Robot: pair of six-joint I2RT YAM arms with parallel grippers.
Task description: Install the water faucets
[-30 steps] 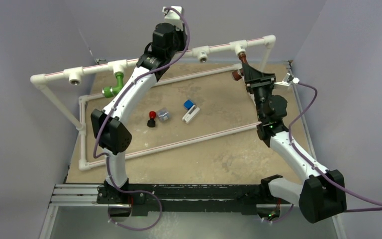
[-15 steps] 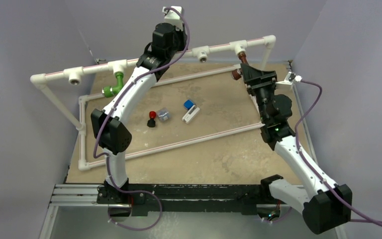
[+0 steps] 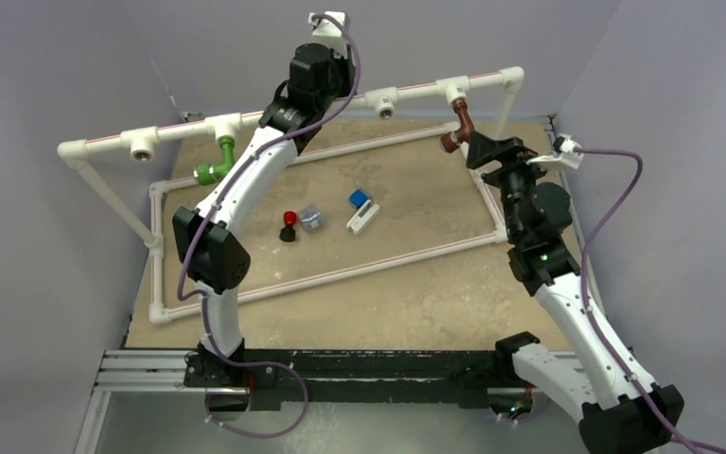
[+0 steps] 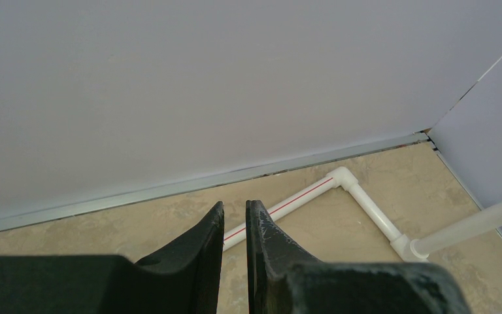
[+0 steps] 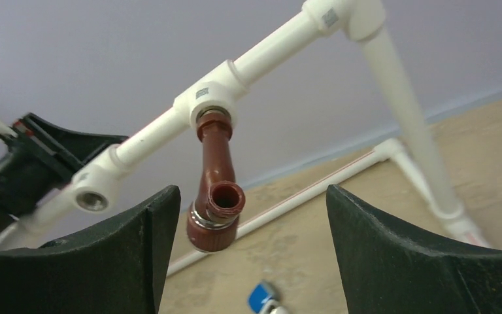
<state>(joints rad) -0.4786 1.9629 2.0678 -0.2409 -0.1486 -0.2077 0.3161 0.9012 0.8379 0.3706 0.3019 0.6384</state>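
Tan table (image 3: 388, 284) carries white pipe frame (image 3: 416, 88), raised rail along far edge
Left gripper (image 4: 234, 219) high by far wall, jaws pinched together, nothing between
Right gripper (image 5: 250, 216) far right, jaws spread wide, flanking reddish-brown faucet (image 5: 214, 186), not touching
That faucet seated in right tee socket (image 5: 209, 91), hanging down
Green faucet (image 3: 218, 159) seated in left tee (image 3: 222, 124)
Red-and-black knob (image 3: 288, 225), blue-white block (image 3: 359, 210) loose mid-table
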